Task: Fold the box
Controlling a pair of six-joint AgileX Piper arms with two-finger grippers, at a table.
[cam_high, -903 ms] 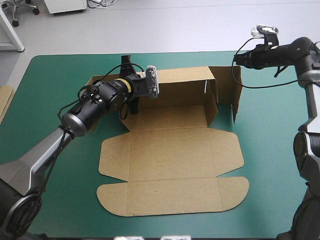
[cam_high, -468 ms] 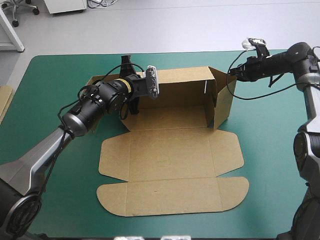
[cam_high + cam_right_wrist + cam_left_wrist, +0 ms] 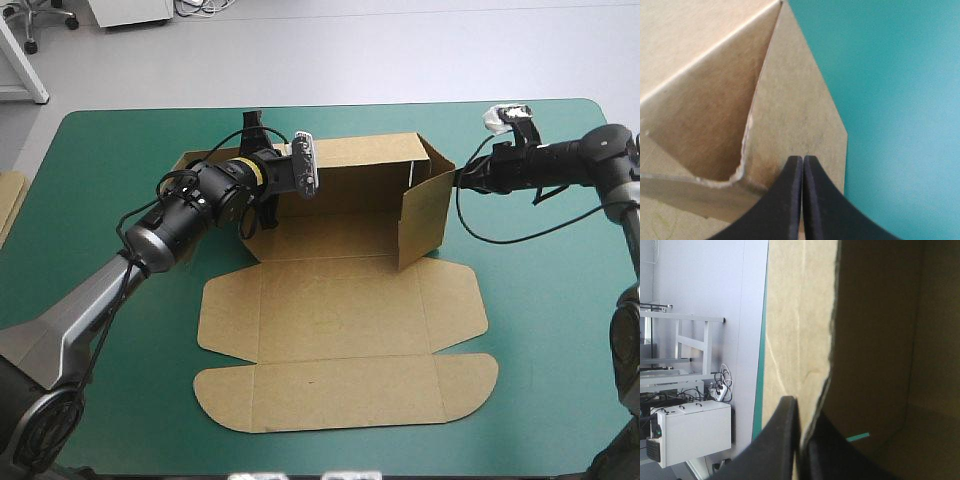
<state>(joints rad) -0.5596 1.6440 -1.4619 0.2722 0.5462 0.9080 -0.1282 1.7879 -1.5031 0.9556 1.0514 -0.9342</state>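
The brown box [image 3: 340, 300] lies in the middle of the table with its back wall raised and its lid [image 3: 340, 390] flat toward the front. My left gripper [image 3: 260, 200] is at the box's left end, shut on the top edge of the back wall. In the left wrist view the board edge [image 3: 825, 365] runs down between the black fingers of the left gripper [image 3: 802, 410]. My right gripper [image 3: 458, 178] is shut and empty, its tip pressed on the outside of the right flap [image 3: 422, 225]. That flap stands angled inward. In the right wrist view the right gripper [image 3: 803, 160] touches the flap [image 3: 800, 115].
An edge of more brown board [image 3: 8, 205] shows at the table's left edge. Teal-green cover [image 3: 540, 320] lies bare to the right of the box and in front of the lid. The right arm's cable hangs in a loop beside the flap.
My right gripper has come left and toward the front, swinging the right flap from standing outward to angled in along the box's right side. The left gripper has held still.
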